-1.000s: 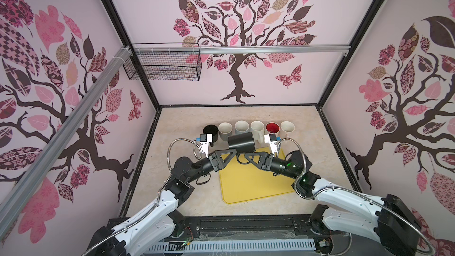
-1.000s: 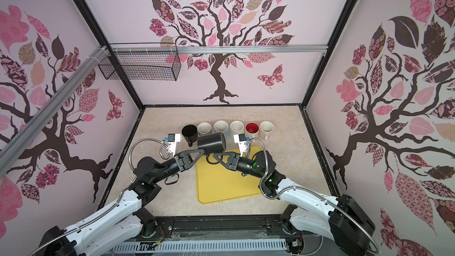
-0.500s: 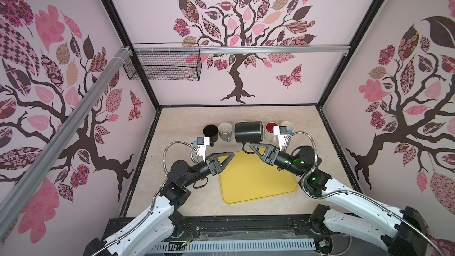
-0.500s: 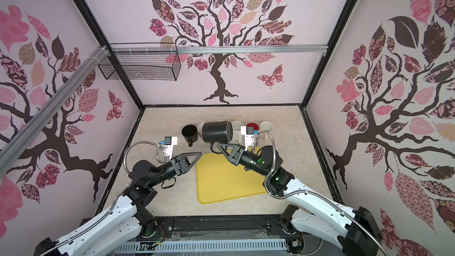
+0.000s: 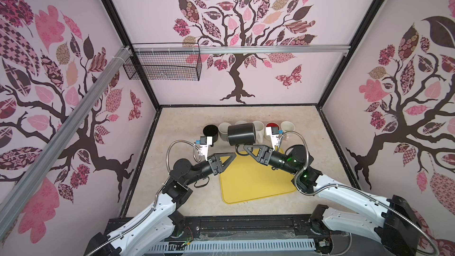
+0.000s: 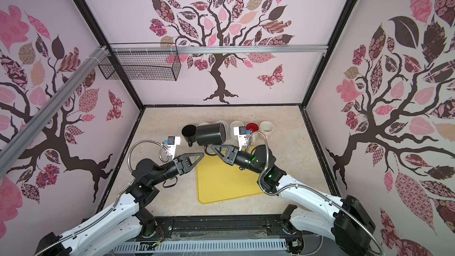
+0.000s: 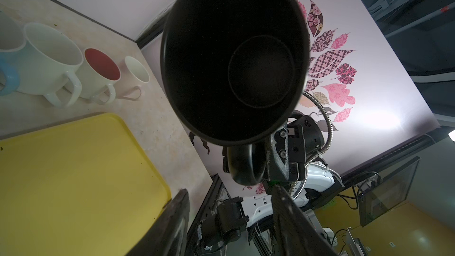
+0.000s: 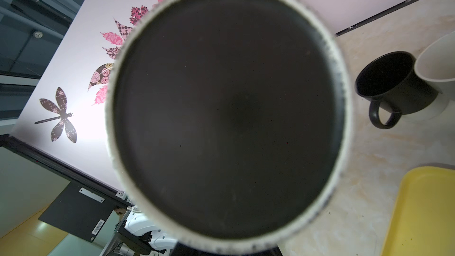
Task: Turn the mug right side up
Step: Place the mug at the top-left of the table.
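Nearest, in the lower middle of a top view, the left pincer (image 5: 230, 157) is seen about half open and empty, poised by the far left corner of the yellow tray (image 5: 256, 183). Just beyond, the right pincer (image 5: 246, 148) is clamped nearly shut on the handle of the dark mug (image 5: 241, 134), which is held clear of the table (image 5: 182, 124) above the tray's far edge. The mug is carried on its side (mouth toward the left of the frame, base toward the right). Behind it, a row of upright mugs (image 5: 286, 126) is lined up. The turn is judged roughly half done: the mouth is not yet brought upward, and the mug is yet to be set down and released.
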`<state>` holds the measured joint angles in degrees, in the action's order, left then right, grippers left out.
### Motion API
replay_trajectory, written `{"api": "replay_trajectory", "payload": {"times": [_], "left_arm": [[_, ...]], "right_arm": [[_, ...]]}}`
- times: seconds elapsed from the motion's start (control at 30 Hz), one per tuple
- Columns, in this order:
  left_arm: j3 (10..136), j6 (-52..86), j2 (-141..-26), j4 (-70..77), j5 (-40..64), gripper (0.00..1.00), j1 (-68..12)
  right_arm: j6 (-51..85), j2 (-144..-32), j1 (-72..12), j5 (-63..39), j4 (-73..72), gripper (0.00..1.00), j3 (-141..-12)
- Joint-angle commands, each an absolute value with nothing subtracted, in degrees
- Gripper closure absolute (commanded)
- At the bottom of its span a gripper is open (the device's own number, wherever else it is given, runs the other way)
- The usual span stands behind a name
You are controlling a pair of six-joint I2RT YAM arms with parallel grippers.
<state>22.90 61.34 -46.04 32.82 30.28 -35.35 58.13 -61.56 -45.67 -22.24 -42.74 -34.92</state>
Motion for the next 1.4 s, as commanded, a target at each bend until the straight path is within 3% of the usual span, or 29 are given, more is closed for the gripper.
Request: {"api": "replay_trajectory", "payload": {"times": [0.0,0.5,0.97,1.37], "left_arm": [[24.06,61.55,-46.30,35.90,30.70,0.44,-35.56],[24.87,63.55,-48.75,37.94,30.28,0.46,-35.51],[25.30,64.94,-49.79,40.08,29.55,0.63,-35.59],[25.15,66.63,-49.74,43.93,29.27,0.70,-35.59]], "right_arm": [[58.28,-61.89,-46.15,-23.85,-52.83,1.00,-35.24],[59.77,-66.38,-47.55,-26.40,-59.28,1.00,-34.34],[61.56,-69.77,-47.79,-27.29,-65.05,1.00,-33.32],[63.02,-74.38,-48.38,-27.69,-68.53,1.00,-32.69]]}}
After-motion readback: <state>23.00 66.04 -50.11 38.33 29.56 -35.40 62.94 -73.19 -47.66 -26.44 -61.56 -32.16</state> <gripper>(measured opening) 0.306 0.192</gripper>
